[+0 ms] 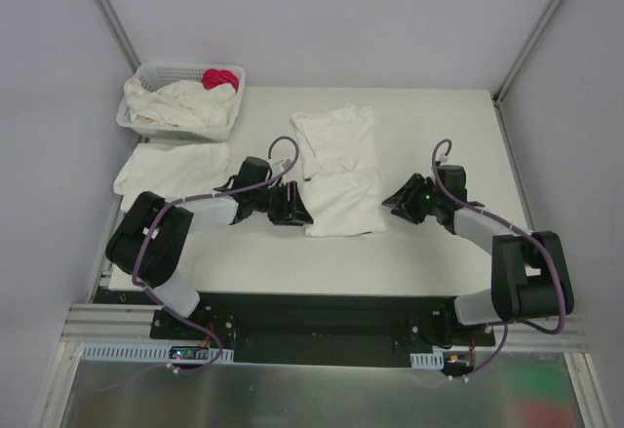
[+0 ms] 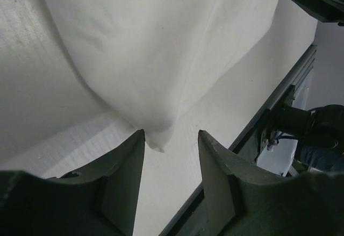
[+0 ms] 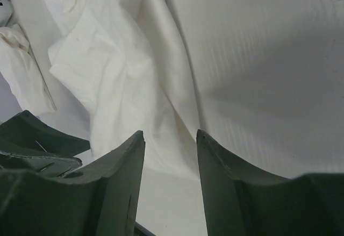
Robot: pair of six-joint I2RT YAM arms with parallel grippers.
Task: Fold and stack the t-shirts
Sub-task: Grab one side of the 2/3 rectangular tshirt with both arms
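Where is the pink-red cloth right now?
In the top external view, the pink-red cloth sits in the white basket at the far-left corner of the table, atop the crumpled t-shirts.

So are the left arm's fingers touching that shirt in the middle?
Cannot tell. The left wrist view shows the shirt with its corner between the open left fingers, but neither contact nor a gap is plain.

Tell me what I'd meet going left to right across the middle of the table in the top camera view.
Folded t-shirt, left gripper, spread t-shirt, right gripper.
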